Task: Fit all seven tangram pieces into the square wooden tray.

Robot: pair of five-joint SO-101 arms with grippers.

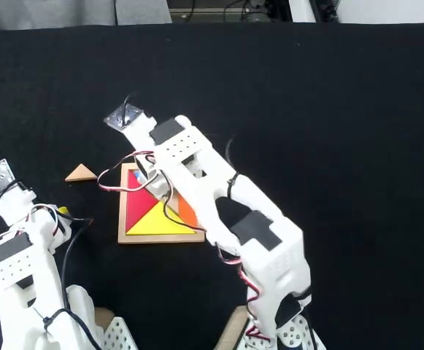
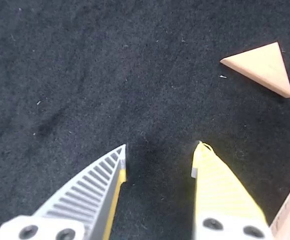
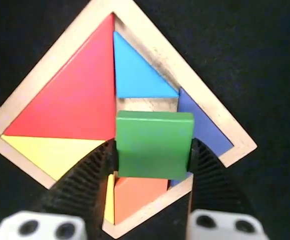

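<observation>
Green sq (image 3: 154, 142) in R claw (image 3: 152, 152)

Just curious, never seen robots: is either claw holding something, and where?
The right gripper clamps the green square wooden piece by two opposite side edges. The left gripper is open, holding nothing.

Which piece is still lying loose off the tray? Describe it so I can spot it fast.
Find the square wooden tray mid-table on the black cloth. On the cloth beside its far corner, on the left arm's side, lies a triangle. It alone is bare pale wood; the tray's pieces are painted, as is the green square in the right end effector.
</observation>
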